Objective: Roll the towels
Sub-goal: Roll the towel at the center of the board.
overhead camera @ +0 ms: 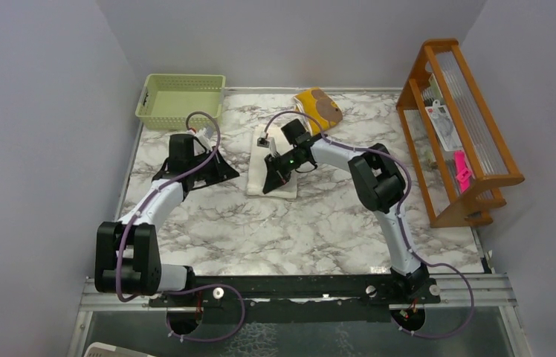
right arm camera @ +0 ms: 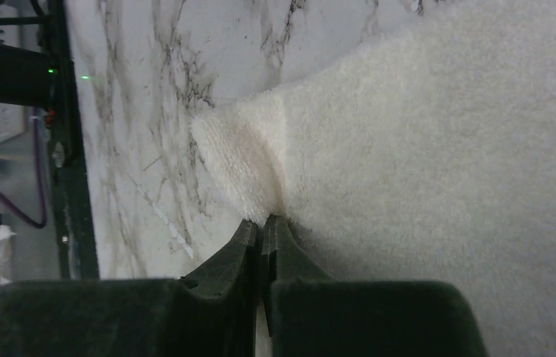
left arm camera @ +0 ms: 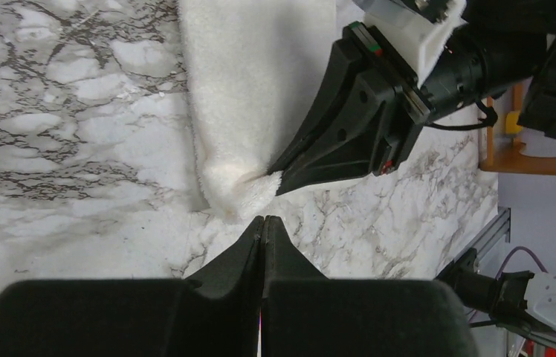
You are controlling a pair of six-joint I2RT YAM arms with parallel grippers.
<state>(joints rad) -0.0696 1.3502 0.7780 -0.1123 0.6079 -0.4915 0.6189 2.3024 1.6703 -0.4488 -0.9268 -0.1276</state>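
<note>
The cream-white towel (overhead camera: 264,152) lies flat on the marble table's far middle; it also shows in the left wrist view (left arm camera: 253,89) and fills the right wrist view (right arm camera: 446,149). My right gripper (overhead camera: 267,189) is shut on its near corner, which bunches up at the fingertips (right arm camera: 264,221); the left wrist view shows this pinch (left arm camera: 273,178). My left gripper (overhead camera: 235,174) is shut and empty, its tip (left arm camera: 263,221) well above the table just off that same corner. The mustard-yellow towel with a brown patch (overhead camera: 318,108) lies crumpled at the far edge.
A pale green plastic basket (overhead camera: 180,99) stands at the far left corner. A wooden rack (overhead camera: 459,126) with clear panels and a pink item stands along the right edge. Purple-grey walls close in the left, back and right.
</note>
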